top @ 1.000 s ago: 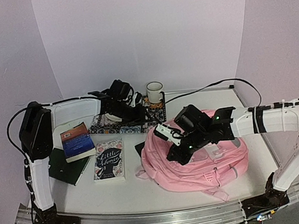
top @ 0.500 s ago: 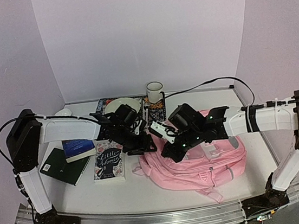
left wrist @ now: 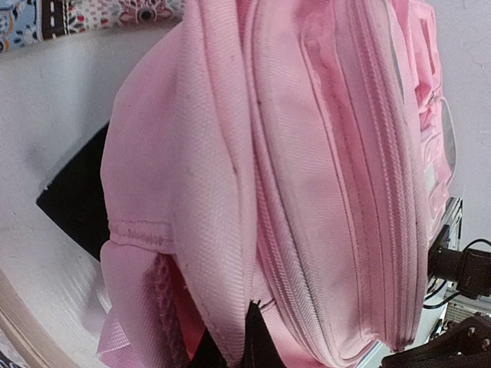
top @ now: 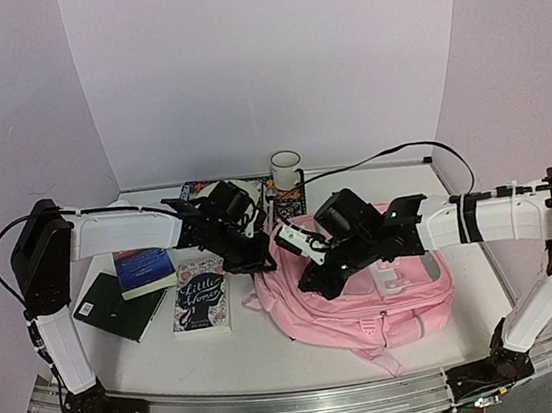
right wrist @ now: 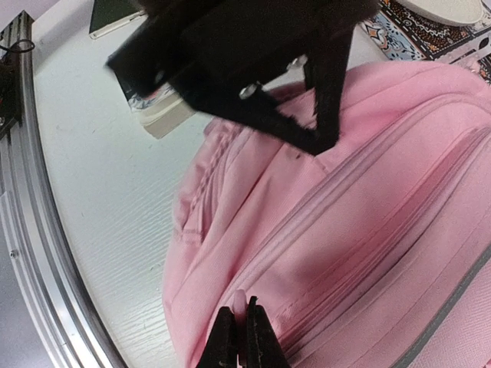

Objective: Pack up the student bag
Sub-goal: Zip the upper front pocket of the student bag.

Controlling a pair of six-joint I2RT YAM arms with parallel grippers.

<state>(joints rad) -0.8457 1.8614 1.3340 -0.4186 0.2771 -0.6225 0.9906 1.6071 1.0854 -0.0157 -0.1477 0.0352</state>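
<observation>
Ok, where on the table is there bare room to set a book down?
Bare table runs along the near edge, between Little Women, the student bag and the front rail. A smaller patch lies right of the bag. The back, around the patterned mat and mug, is crowded.

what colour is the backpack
The backpack is plain pink, best seen in the top external view.

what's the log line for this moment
left jaws: shut on bag | right jaws: shut on bag | books: beside bag, unpacked
</observation>
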